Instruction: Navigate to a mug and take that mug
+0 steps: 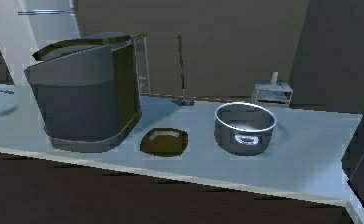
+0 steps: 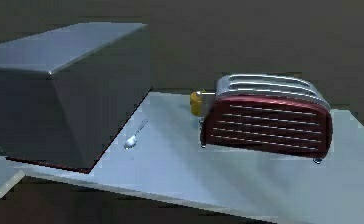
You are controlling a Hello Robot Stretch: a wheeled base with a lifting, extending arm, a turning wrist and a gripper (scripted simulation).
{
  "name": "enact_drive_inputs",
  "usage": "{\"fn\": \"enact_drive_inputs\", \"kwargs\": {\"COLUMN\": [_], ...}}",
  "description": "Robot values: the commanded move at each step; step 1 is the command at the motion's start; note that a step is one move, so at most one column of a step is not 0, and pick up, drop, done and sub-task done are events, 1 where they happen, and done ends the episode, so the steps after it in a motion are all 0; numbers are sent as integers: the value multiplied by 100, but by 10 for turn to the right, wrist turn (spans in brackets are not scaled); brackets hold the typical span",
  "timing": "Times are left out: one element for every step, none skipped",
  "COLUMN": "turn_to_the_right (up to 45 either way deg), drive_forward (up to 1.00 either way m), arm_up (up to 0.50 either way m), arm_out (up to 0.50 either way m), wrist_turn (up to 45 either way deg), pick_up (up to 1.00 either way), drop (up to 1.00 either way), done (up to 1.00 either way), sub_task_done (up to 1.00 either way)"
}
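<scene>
A small yellow rounded thing (image 2: 197, 100) peeks out on the pale countertop (image 2: 190, 170) in the arm side view, mostly hidden behind the left end of a red toaster (image 2: 267, 122). Its shape is too hidden to call it a mug with certainty. A spoon (image 2: 136, 135) lies on the counter between the toaster and a large grey box-shaped appliance (image 2: 65, 90).
In the forward view a pale counter (image 1: 310, 150) carries a dark, tall, box-like appliance (image 1: 85, 95) on the left, a flat olive dish (image 1: 165, 143) in the middle and a metal pot (image 1: 245, 127) on the right. A thin upright rod (image 1: 180, 70) and a small grey object (image 1: 273, 92) stand at the back.
</scene>
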Motion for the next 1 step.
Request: {"fn": "enact_drive_inputs", "kwargs": {"turn_to_the_right": [0], "drive_forward": [0], "arm_up": [50], "arm_out": [0], "wrist_turn": [0], "pick_up": [0], "drop": [0], "done": [0], "sub_task_done": [0]}}
